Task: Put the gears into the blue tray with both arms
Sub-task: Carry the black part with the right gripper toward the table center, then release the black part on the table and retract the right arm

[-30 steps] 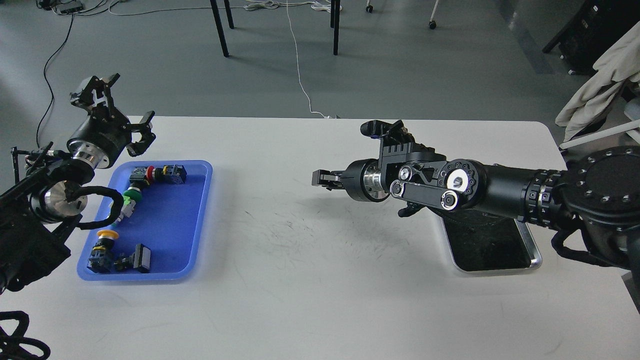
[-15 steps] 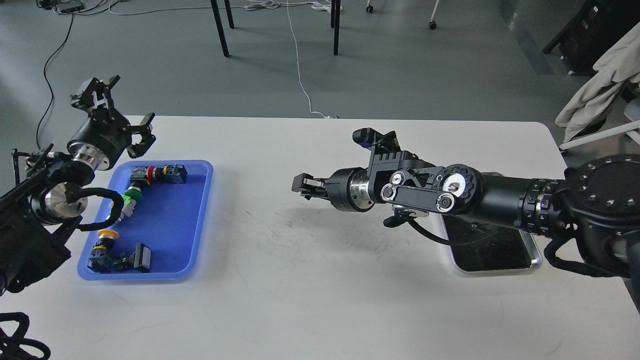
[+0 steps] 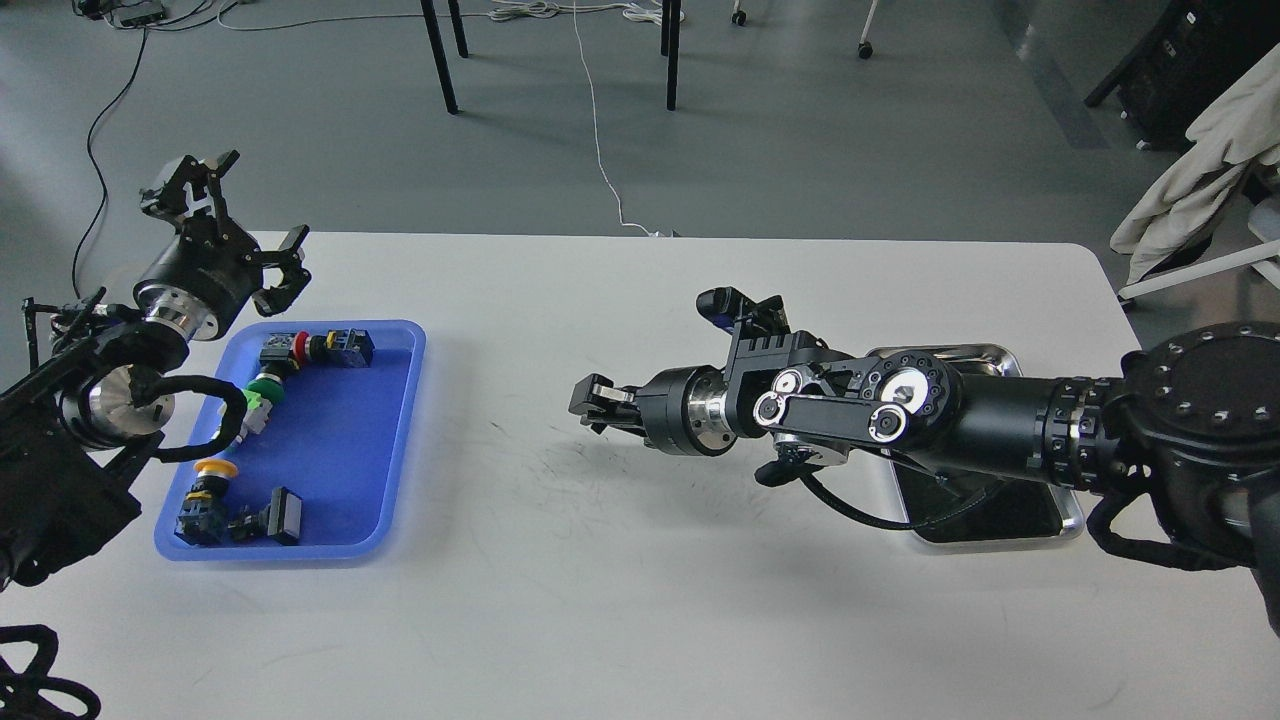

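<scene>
The blue tray (image 3: 340, 440) lies at the table's left side and holds several push-button switches (image 3: 270, 385) with red, green and yellow caps. No gears can be made out in this view. My left gripper (image 3: 237, 225) hangs above the tray's far left corner, claws spread open and empty. My right gripper (image 3: 592, 402) reaches leftward over the middle of the table, well right of the blue tray. It is dark and seen side-on, with its fingers nearly closed, and I cannot tell whether they hold anything.
A shiny steel tray (image 3: 1070, 520) with a dark bottom sits at the right, largely covered by my right forearm (image 3: 1000, 415). A thin black cable (image 3: 850, 510) droops under the wrist. Chair legs and cords stand on the floor beyond the table.
My right arm has swung left and slightly nearer, carrying its gripper away from the steel tray toward the table's middle. The left arm and the switches stay put.
</scene>
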